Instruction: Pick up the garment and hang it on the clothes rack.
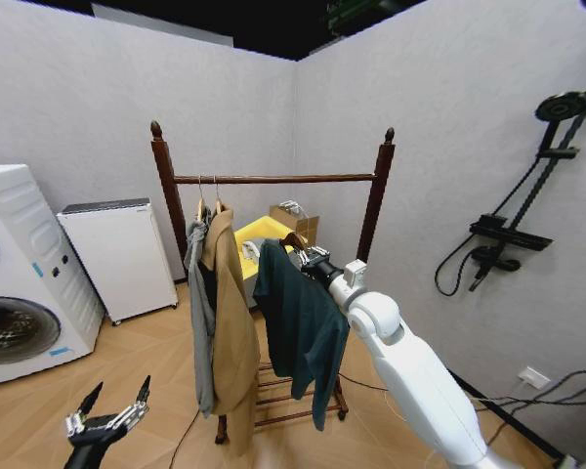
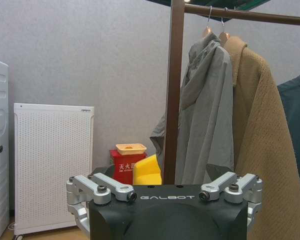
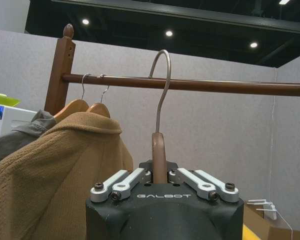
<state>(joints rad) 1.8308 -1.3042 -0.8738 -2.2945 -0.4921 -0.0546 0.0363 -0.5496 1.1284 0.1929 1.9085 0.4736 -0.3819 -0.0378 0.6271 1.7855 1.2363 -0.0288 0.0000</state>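
Garment, a long dark teal jacket, hangs from its wooden hanger, clamped in the right gripper just below the reddish-brown wooden clothes rack's bar; hooking remains. Left gripper idles low, spread.

Three hanging garments: teal, tan, grey; one rack.

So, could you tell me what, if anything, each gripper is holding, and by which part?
The right gripper holds the teal garment's wooden hanger by its neck, below the hook. The left gripper holds nothing.
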